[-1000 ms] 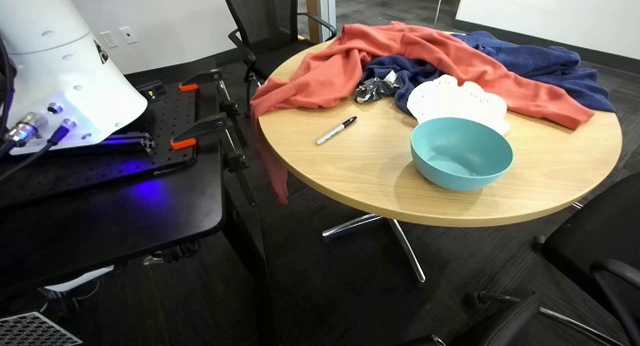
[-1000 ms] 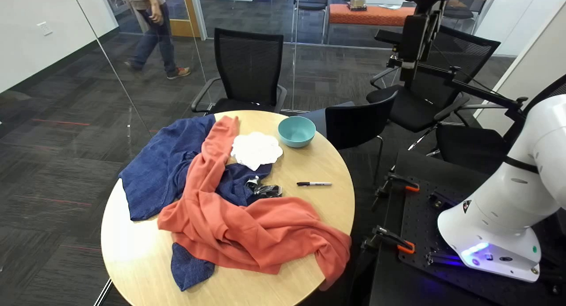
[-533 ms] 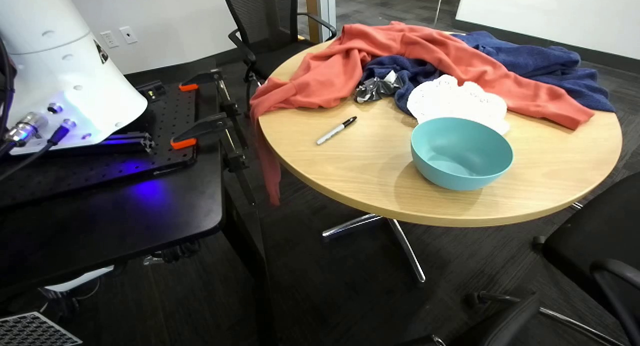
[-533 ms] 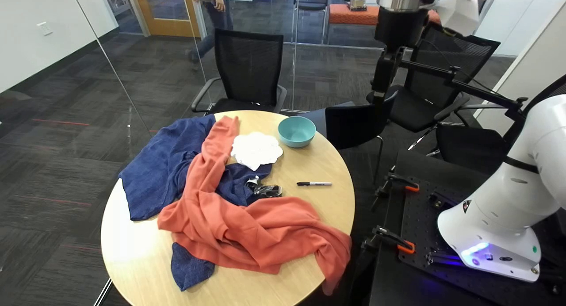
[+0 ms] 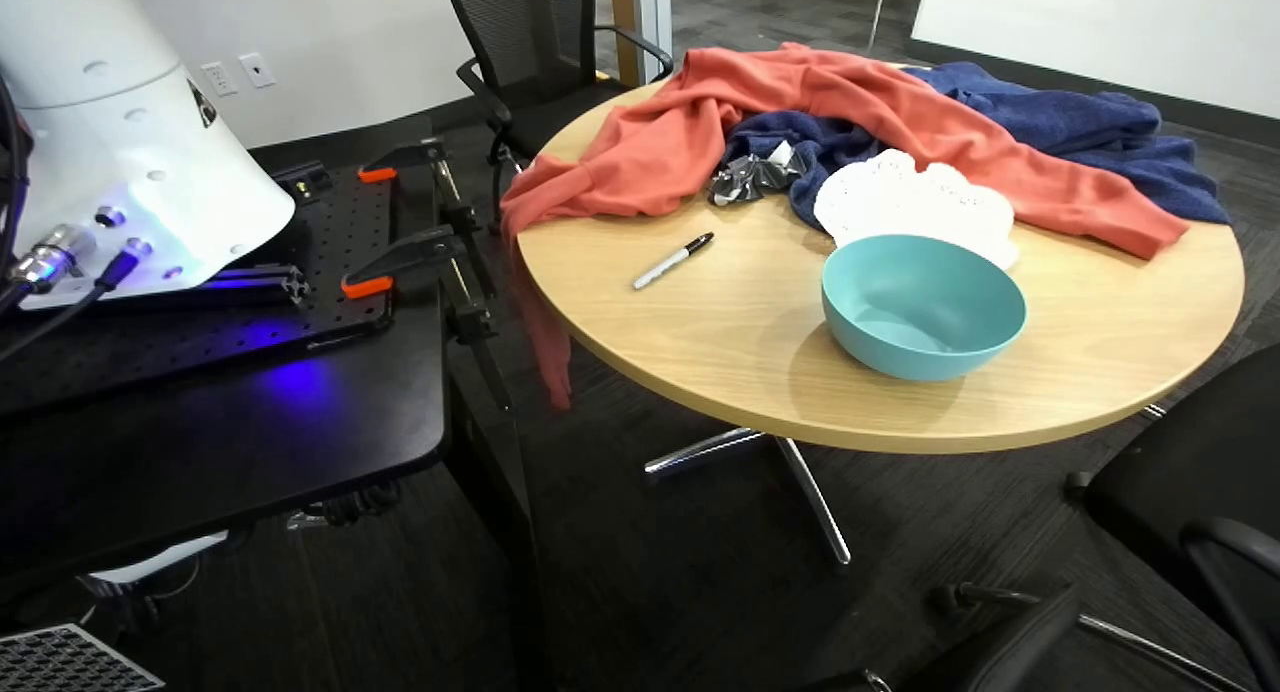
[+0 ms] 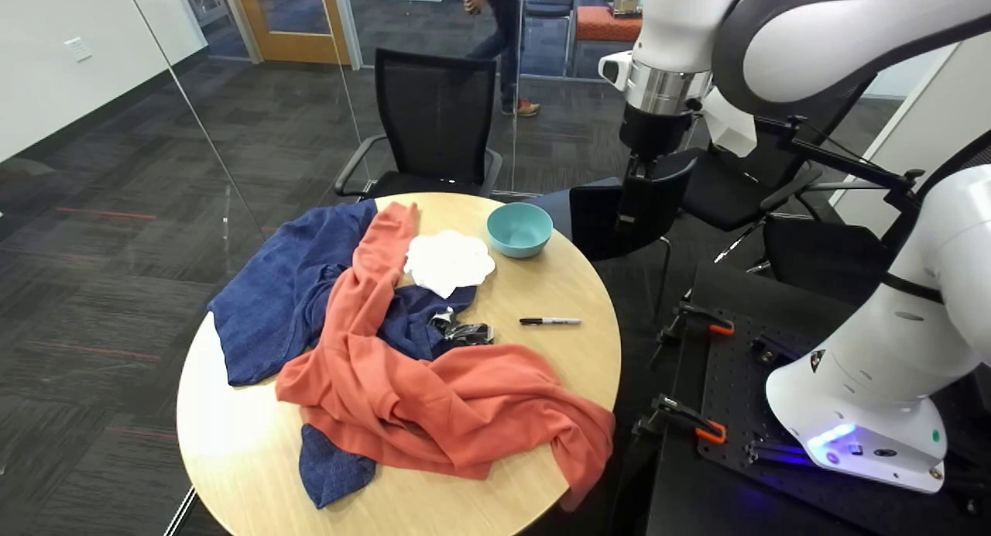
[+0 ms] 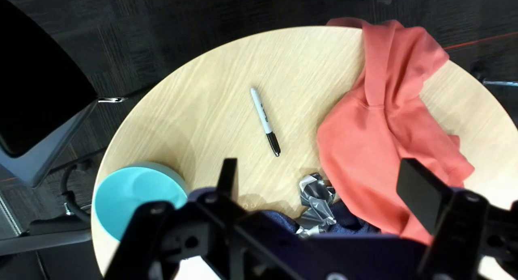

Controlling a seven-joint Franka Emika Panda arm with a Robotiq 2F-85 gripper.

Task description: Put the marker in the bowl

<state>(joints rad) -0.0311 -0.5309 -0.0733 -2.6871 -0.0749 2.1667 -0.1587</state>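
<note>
The marker (image 5: pixel 674 262) lies flat on the round wooden table, grey-white body with a black cap. It also shows in an exterior view (image 6: pixel 550 321) and in the wrist view (image 7: pixel 265 121). The teal bowl (image 5: pixel 922 307) stands upright near the table's edge; its inside shows empty in both exterior views (image 6: pixel 519 231). In the wrist view the bowl (image 7: pixel 137 195) is at lower left, partly hidden by a finger. My gripper (image 7: pixel 319 170) is open, with nothing between its fingers. In an exterior view the gripper (image 6: pixel 625 218) hangs in the air to the right of the bowl, apart from everything.
A red garment (image 6: pixel 480 396) and a navy one (image 6: pixel 286 304) cover much of the table (image 6: pixel 232 451). A white cloth (image 6: pixel 449 262) lies beside the bowl. Crumpled black-silver plastic (image 7: pixel 317 203) lies near the marker. Black chairs (image 6: pixel 433 118) surround the table. A person walks behind the glass.
In an exterior view my arm has come into the picture, and the gripper has moved down and left, closer to the table. The person behind moved right. Marker and bowl have not moved.
</note>
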